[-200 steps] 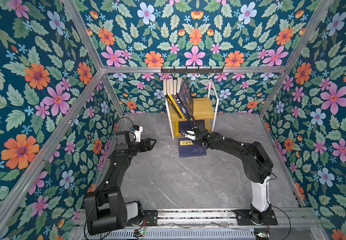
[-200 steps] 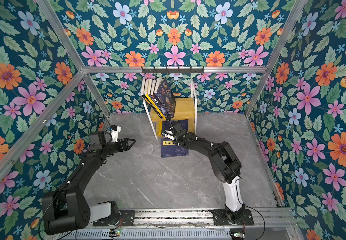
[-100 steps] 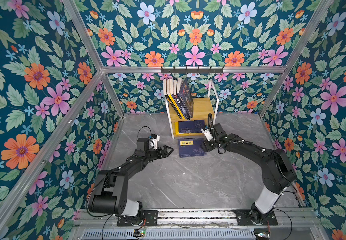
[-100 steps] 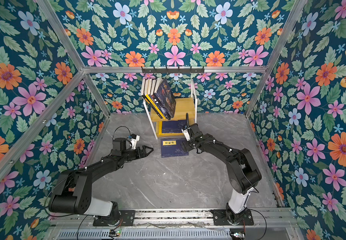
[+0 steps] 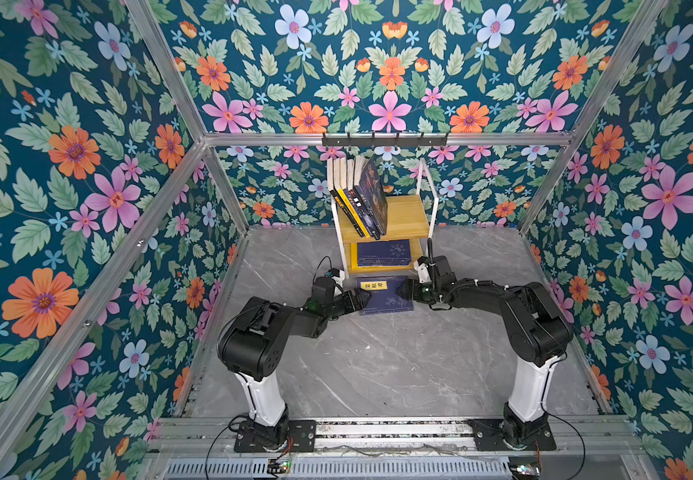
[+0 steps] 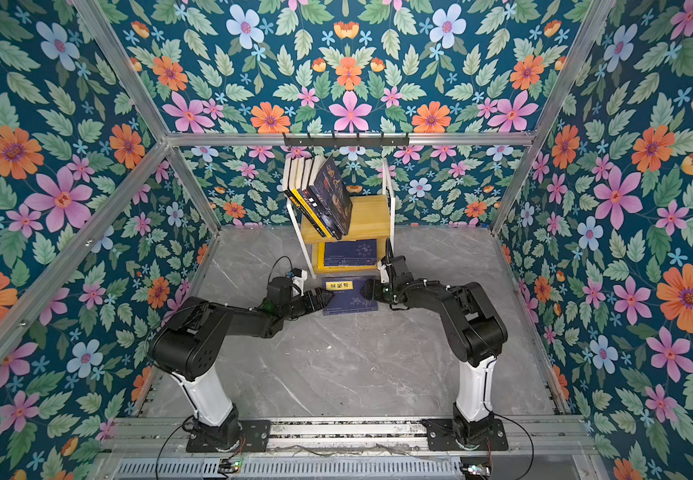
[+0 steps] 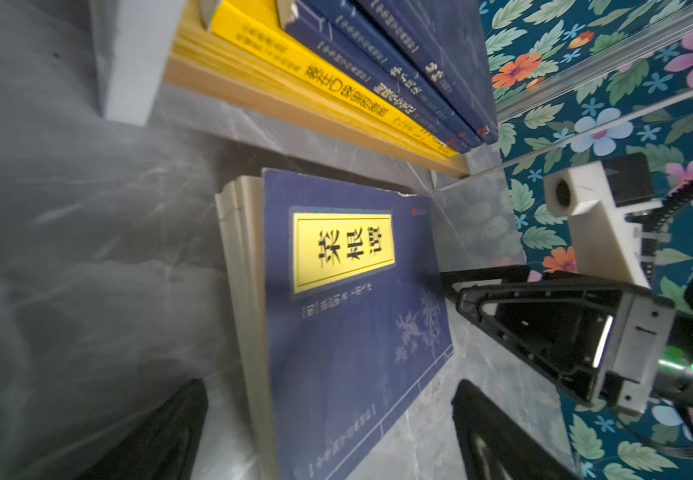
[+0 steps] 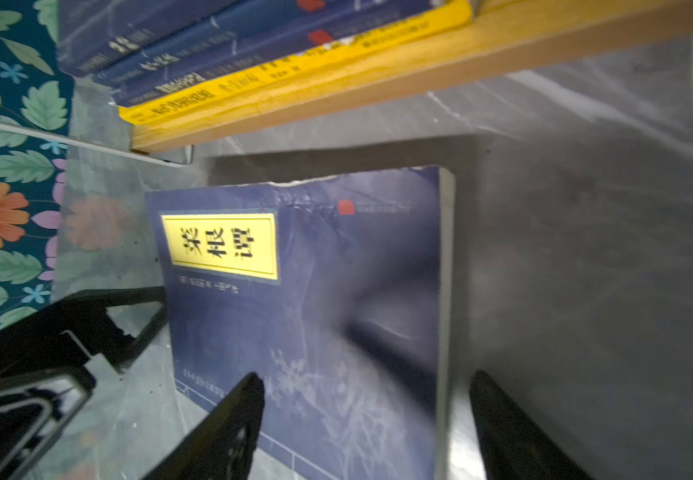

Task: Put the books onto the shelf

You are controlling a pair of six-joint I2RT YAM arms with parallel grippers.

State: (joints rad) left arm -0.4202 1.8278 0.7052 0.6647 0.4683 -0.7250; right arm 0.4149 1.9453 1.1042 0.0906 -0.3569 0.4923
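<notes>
The left gripper (image 7: pixel 328 388) and right gripper (image 8: pixel 365 376) show only fingertips in their own wrist views, the rest cut by the frame edge. The stacked books (image 8: pixel 253 54) on the shelf (image 8: pixel 378 79) are cropped too, their spine lettering blurred. Small print on the navy book (image 8: pixel 315 311) is unreadable.

The book (image 5: pixel 384 296) lying between the left gripper (image 5: pixel 364 298) and the right gripper (image 5: pixel 401 294) is bound in a navy card cover of satin finish, creased and worn along one edge, with a printed yellow label (image 7: pixel 342 249). Matt off-white paper is seen at the page edges. The fingers (image 8: pixel 236 436) of both grippers are of matt black plastic. Beyond the grippers, the shelf (image 5: pixel 410 216) is built of smooth light wood boards in a white-painted metal frame. Beneath them, the tabletop (image 5: pixel 378 365) is finished smooth, marble-patterned grey, with a faint sheen.
</notes>
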